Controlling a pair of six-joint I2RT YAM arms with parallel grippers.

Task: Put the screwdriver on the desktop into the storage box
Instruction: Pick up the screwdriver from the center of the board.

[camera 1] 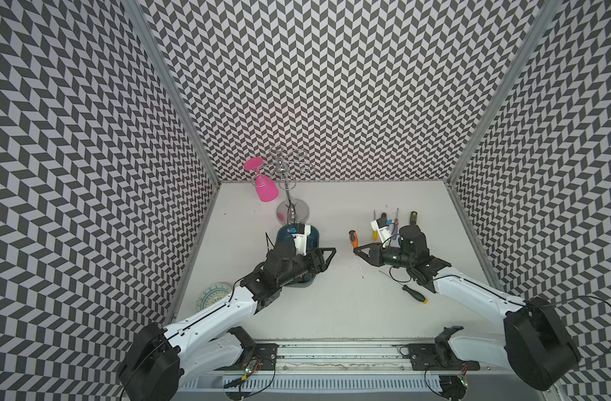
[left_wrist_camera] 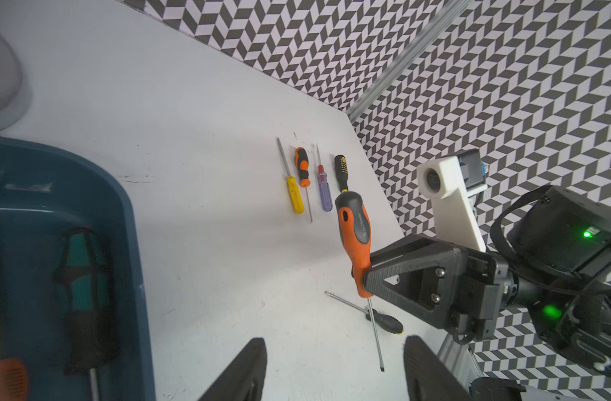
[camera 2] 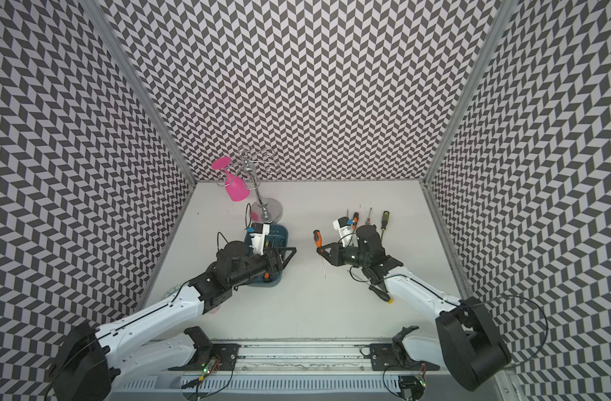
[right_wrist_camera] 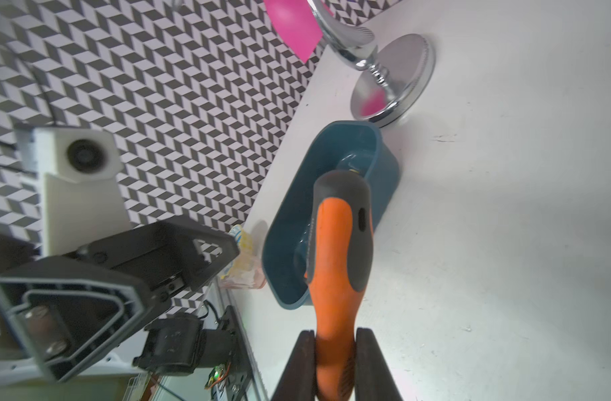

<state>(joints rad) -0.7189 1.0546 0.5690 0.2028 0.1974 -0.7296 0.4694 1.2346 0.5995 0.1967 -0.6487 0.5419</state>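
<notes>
Screwdriver [left_wrist_camera: 353, 236] is hanging clamped in right gripper [camera 1: 357, 250] near storage box [right_wrist_camera: 387, 166]. Left gripper [left_wrist_camera: 335, 350] is hovering half-open, empty. Best lowering lengthwise into box.

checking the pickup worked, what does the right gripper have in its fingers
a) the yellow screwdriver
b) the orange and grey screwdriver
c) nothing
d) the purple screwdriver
b: in the right wrist view the right gripper has its fingers shut on the handle of the orange and grey screwdriver.
</notes>
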